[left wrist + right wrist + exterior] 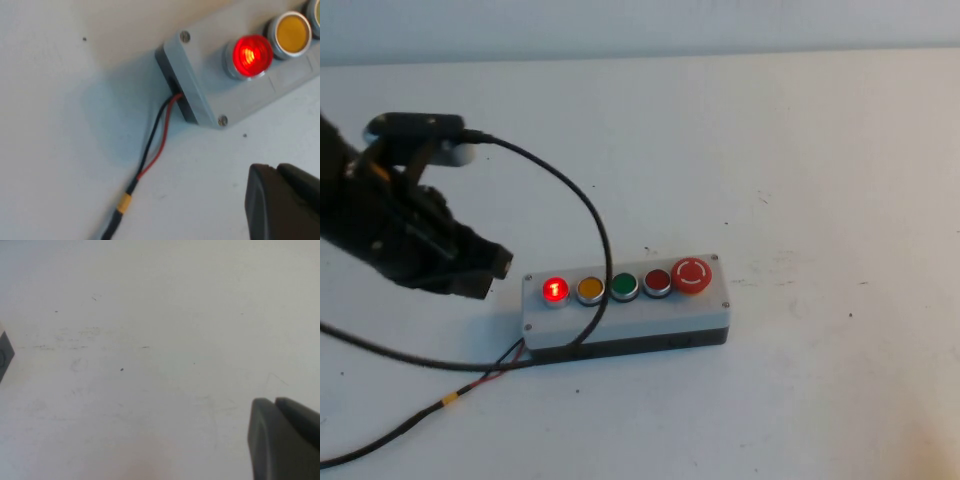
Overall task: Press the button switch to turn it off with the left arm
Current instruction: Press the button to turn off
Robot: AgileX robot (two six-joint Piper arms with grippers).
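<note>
Our left pincer (490, 268) hovers clenched beside the glowing button switch (555, 290), poised to press; right pincer (285, 440) parked, its state unclear

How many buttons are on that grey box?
5, in a row on the grey box: glowing button switch at its left end, nearest the left gripper, then yellow, green, dark red, large red mushroom.

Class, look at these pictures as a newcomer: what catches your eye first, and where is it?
The glowing button switch stands out at the left end of the grey control box, beside yellow, green and red buttons. The left claw hovers just left of it. The right claw is over bare table.
</note>
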